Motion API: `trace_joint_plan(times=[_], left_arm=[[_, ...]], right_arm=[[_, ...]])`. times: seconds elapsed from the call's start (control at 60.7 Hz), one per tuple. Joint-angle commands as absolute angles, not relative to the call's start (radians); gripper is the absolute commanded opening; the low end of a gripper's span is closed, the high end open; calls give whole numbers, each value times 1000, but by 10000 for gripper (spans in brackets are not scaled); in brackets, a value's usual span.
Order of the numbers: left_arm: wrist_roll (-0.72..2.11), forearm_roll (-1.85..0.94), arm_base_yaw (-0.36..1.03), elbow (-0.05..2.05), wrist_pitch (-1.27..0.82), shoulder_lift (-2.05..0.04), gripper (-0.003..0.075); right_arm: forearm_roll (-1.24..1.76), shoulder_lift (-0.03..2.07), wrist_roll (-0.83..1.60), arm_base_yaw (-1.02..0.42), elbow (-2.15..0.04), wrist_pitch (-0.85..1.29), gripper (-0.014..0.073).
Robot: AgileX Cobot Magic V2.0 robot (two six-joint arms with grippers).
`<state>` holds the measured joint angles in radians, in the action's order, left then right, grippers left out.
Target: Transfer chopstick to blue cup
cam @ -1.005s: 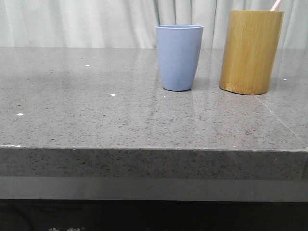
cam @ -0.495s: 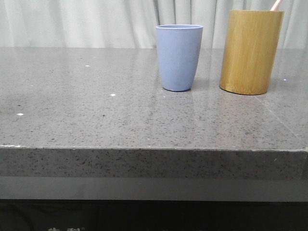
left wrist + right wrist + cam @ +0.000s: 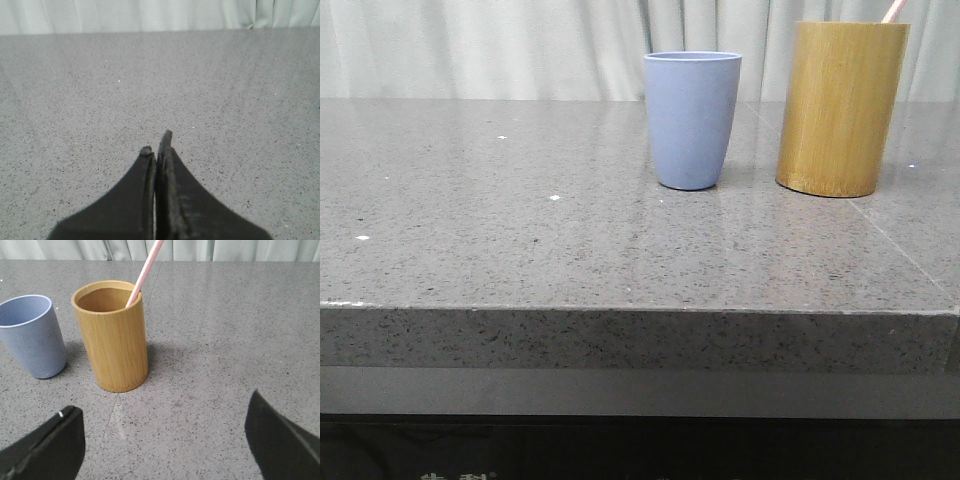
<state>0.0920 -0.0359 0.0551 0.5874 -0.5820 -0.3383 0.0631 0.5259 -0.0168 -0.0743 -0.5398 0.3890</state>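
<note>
Right pincer (image 3: pixel 165 440) spread wide, left pincer (image 3: pixel 157 150) pressed together.
We see the thin pink chopstick (image 3: pixel 145 272) leaning toward one o'clock inside the tall bamboo cylinder (image 3: pixel 114 337), the periwinkle-blue tapered cup (image 3: pixel 31 335) beside it.

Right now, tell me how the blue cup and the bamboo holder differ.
The blue cup is shorter, tapered and matte periwinkle; the bamboo holder is taller, straight-sided and yellow-brown. The blue cup looks empty from the right wrist view; the bamboo holder has the chopstick leaning inside. Both stand upright, side by side, apart.
</note>
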Motion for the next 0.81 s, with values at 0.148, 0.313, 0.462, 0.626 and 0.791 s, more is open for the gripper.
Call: trace_joint_plan(times=[0.148, 0.313, 0.462, 0.626, 0.791], left_arm=[[85, -91, 55, 456, -446, -62, -18], [85, -91, 55, 417, -444, 10, -18], [85, -91, 55, 413, -444, 10, -18], [85, -91, 55, 413, -444, 10, -18], [85, -91, 55, 413, -444, 10, -18]], right_arm=[[154, 534, -10, -78, -575, 301, 656], [235, 549, -10, -77, -578, 219, 656], [302, 666, -10, -77, -634, 123, 656], [358, 909, -10, -77, -792, 57, 656], [420, 1146, -10, -77, -945, -6, 656]])
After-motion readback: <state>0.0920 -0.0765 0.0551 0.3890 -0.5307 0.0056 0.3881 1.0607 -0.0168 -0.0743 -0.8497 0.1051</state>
